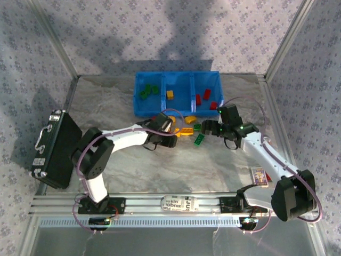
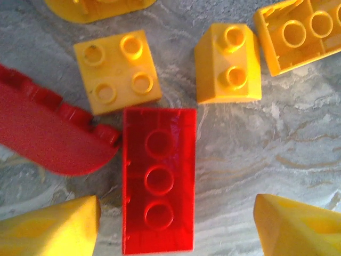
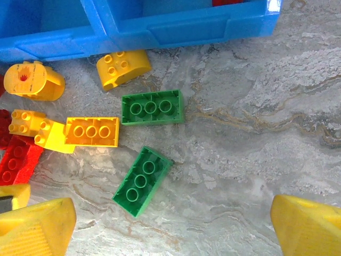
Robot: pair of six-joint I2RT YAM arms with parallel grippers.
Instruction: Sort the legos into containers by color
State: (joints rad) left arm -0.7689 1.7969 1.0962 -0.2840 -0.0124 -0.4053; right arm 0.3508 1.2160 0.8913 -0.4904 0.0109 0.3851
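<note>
The blue tray [image 1: 181, 80] holds green legos [image 1: 146, 92] in its left container, a yellow one [image 1: 170, 94] in the middle and red ones [image 1: 202, 96] on the right. Loose legos lie in front of it. My left gripper [image 2: 177, 218] is open and straddles an upturned red brick [image 2: 159, 181], with gaps on both sides. Yellow bricks [image 2: 117, 71] and a rounded red piece [image 2: 53, 138] lie beside it. My right gripper [image 3: 173, 229] is open above the table. A slanted green brick [image 3: 142, 181] lies just ahead, nearer its left finger. Another green brick [image 3: 152, 107] sits beyond.
A black case [image 1: 53, 149] stands at the table's left edge. The tray's front wall [image 3: 176, 26] runs close behind the loose pile. The two grippers [image 1: 171, 128] [image 1: 210, 129] are near each other. A small card [image 1: 259, 175] lies near the right arm.
</note>
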